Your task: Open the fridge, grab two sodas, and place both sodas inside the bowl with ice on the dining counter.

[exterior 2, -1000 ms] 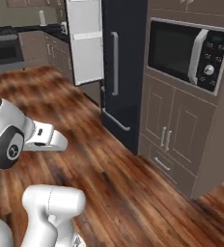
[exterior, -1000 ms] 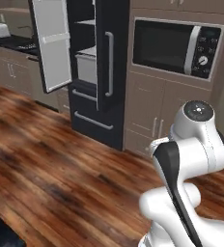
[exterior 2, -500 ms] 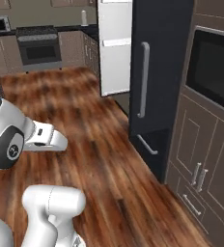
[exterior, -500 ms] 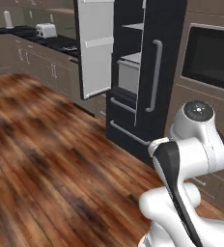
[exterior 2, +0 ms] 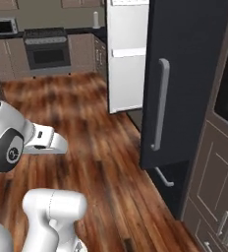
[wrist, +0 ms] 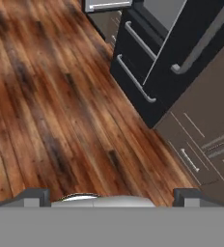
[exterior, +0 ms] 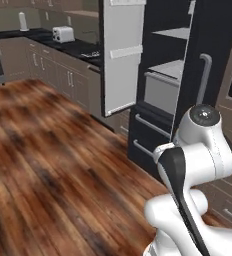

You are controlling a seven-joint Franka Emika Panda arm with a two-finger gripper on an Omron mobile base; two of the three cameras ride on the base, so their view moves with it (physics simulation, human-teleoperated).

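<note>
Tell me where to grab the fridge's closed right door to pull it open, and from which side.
Grip the long grey vertical bar handle on the fridge at mid-height, coming from the front, open gripper fingers either side of the bar. It stands off the door, leaving a gap behind.

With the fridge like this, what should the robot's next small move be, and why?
Probably drive the base a little closer to the fridge. Its left door is swung open and pale shelves show inside, but no cans are visible yet, and the open tool hangs over bare wood floor, short of the shelves.
</note>
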